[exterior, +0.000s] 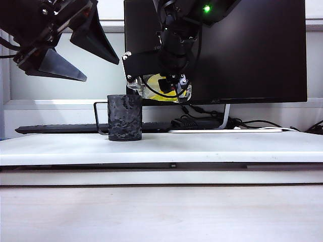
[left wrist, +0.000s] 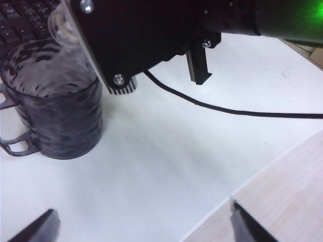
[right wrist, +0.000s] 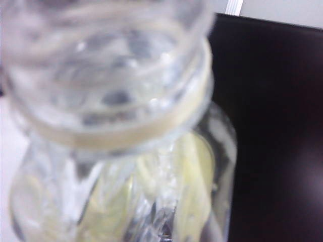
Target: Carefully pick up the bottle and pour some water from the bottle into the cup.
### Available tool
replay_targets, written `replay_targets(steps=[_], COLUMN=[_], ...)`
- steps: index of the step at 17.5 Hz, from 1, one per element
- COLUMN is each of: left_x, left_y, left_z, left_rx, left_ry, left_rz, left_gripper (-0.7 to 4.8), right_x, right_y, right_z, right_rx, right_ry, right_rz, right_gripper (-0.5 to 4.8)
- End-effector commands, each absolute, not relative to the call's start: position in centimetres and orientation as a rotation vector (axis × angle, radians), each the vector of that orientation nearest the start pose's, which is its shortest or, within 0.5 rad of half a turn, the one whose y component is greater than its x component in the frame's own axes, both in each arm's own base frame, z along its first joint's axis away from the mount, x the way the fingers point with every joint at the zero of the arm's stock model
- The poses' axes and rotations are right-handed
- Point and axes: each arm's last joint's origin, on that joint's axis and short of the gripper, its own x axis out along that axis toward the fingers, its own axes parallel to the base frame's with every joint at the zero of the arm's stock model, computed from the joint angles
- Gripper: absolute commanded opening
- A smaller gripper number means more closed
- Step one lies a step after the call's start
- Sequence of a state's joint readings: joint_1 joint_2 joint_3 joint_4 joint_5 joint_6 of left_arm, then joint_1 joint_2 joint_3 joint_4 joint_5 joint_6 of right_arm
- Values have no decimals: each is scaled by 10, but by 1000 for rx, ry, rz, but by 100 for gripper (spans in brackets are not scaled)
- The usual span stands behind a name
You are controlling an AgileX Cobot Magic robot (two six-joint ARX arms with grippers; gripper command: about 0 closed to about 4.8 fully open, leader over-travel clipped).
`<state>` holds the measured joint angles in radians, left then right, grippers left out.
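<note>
A white tabletop (exterior: 227, 146) is carrying a mottled dark grey cylindrical cup (exterior: 124, 117) left of centre, a black keyboard (exterior: 60, 129) lying behind it.

No text can be read; the bottle (exterior: 169, 91) label is blurred

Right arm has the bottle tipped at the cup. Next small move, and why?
Probably hold that tilt, or roll slightly further. The right gripper holds the bottle on its side, neck over the cup rim; no stream is clearly visible. The left gripper hangs open, clear to the left.
</note>
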<state>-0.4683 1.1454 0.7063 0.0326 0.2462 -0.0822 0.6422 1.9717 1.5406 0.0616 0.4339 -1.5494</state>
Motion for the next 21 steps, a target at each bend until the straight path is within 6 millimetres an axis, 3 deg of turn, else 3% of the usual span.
replay_targets(steps=[1, 21], left_x=[216, 216], left_y=[-117, -117], left_z=[259, 258], left_rx=[-31, -30], left_ry=[426, 434], left_rz=[-693, -692], left_gripper=[479, 479], right_x=[374, 374], right_y=[265, 264], right_z=[277, 278], right_rx=[-1707, -1690], right_ry=[59, 76], right_rz=[364, 330], right_gripper=[147, 144])
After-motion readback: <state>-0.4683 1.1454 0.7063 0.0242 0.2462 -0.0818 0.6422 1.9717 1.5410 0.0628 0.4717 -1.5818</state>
